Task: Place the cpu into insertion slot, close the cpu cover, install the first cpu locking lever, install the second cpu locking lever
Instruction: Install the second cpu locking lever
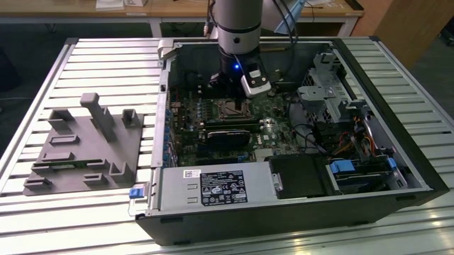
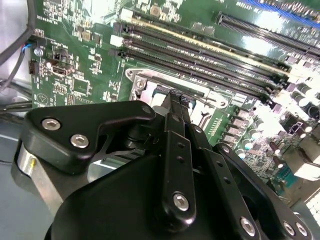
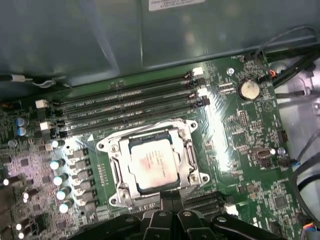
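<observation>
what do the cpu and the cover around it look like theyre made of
The cpu: seemingly metal-topped, with a pale, satin silvery-tan face that catches a soft glare. The cpu cover: likely thin stamped steel, bright silvery, with sharp reflections along its frame edges.

We see even overhead room light in the exterior view, bright on the ribbed metal table (image 1: 397, 69) and dim inside the open computer case (image 1: 418, 180), where shadow pools below the arm. In the second wrist view, glare washes out the motherboard (image 2: 80, 65) far beyond the black gripper (image 2: 176, 97), whose near body is fairly sharp (its screws catch small highlights). In the first wrist view, the cpu (image 3: 152, 165) just beyond the fingertips shows a pale sheen, with a glare streak across the board.
</observation>
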You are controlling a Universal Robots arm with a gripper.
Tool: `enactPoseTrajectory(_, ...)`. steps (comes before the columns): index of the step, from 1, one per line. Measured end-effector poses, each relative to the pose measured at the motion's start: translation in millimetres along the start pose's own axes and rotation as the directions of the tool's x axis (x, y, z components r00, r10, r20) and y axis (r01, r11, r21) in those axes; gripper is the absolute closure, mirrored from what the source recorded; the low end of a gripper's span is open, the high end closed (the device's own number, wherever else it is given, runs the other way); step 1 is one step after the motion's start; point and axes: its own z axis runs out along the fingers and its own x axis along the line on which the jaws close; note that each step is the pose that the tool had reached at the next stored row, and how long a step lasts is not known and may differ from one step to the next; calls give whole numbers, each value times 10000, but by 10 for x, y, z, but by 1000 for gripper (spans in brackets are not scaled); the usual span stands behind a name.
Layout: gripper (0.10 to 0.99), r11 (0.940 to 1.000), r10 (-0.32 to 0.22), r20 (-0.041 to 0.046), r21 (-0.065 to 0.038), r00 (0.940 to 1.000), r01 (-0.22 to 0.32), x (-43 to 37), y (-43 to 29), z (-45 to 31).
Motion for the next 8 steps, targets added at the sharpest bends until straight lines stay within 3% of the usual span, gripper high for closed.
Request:
enactPoseTrajectory(5, 980, 10000, 2, 1, 0, 10000, -2, -27, -106, -7)
enactPoseTrajectory(8, 980, 10000, 4, 1, 0, 10000, -4, -24, -129, -6)
